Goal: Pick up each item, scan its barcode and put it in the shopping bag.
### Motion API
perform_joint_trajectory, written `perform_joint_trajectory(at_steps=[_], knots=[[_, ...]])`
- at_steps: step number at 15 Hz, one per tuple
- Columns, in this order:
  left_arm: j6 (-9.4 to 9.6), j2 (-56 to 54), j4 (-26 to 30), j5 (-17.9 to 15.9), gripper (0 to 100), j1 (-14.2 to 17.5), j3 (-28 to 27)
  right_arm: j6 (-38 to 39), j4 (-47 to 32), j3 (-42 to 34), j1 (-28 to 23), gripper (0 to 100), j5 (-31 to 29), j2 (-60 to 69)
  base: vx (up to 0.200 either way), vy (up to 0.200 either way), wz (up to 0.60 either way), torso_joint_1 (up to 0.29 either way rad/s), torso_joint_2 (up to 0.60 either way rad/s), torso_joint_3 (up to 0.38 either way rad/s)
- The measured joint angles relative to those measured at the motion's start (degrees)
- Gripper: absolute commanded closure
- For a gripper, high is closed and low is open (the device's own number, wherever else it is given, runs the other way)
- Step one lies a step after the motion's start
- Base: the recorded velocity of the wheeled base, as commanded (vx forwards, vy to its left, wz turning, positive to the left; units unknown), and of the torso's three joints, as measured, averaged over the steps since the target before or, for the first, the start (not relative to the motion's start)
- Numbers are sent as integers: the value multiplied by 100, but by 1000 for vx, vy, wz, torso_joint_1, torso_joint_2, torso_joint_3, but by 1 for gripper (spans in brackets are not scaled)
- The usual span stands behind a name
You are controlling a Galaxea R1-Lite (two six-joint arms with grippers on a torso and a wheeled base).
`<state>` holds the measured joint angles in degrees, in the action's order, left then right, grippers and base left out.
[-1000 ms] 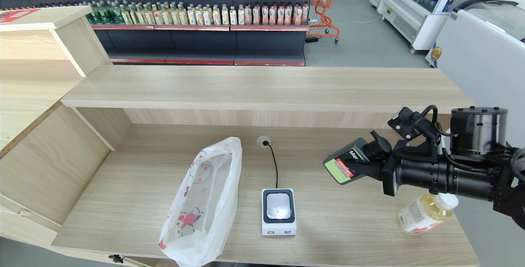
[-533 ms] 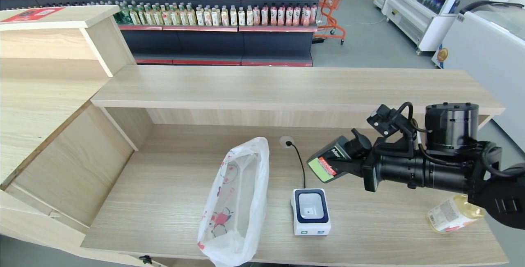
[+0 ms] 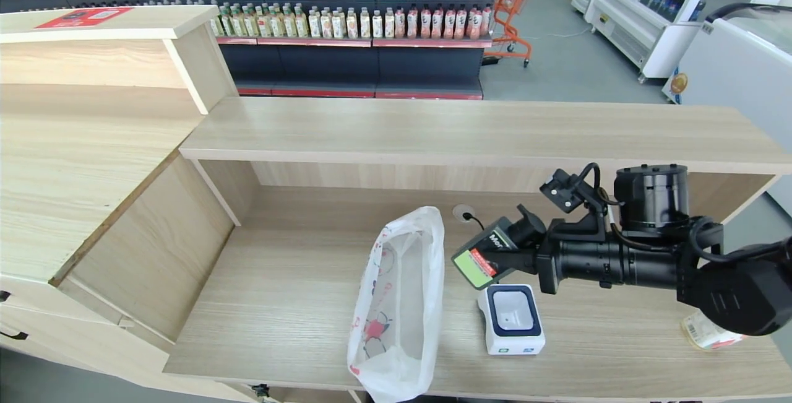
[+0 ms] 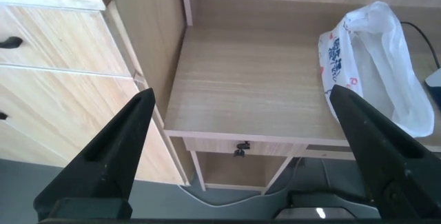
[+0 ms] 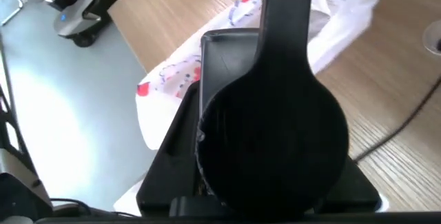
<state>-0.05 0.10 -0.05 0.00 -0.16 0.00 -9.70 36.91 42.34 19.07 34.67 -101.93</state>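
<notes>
Right gripper (image 3: 516, 248) clenched on a small dark box with a green-and-red label (image 3: 477, 265), held above the white barcode scanner (image 3: 512, 319), on its way to the bag. White printed plastic shopping bag (image 3: 399, 304) lies open alongside on the wooden worktop (image 3: 278, 304), ready to receive it.

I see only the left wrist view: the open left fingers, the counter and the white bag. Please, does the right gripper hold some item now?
Observer: Yes. The right gripper is shut on a dark box with a green and red label.
Operator: Where is this box?
Observer: In the air above the counter, between the bag and the scanner as the head view shows it.
Operator: Is any other item waiting?
Observer: One bottle is at the counter's right end, mostly hidden.
</notes>
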Motion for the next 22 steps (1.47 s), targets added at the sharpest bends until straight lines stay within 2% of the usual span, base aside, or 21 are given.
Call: perform_joint_trajectory(at_steps=[3, 6, 9, 16, 22], knots=[[0, -2, -2, 0, 0, -6, 0, -34, 55, 83, -355, 100, 44, -332, 0, 0, 0, 0, 0, 0], [-2, 0, -2, 0, 0, 0, 0, -190, 521, 358, -402, 100, -32, -822, 0, 0, 0, 0, 0, 0], [-2, -2, -2, 0, 0, -2, 0, -901, 1008, 595, -184, 100, -44, -1488, 0, 0, 0, 0, 0, 0], [-2, 0, -2, 0, 0, 0, 0, -1657, 1529, 1701, 642, 100, -141, -2911, 0, 0, 0, 0, 0, 0], [-2, 0, -2, 0, 0, 0, 0, -2054, 1538, 2817, 841, 100, -200, -3824, 0, 0, 0, 0, 0, 0]])
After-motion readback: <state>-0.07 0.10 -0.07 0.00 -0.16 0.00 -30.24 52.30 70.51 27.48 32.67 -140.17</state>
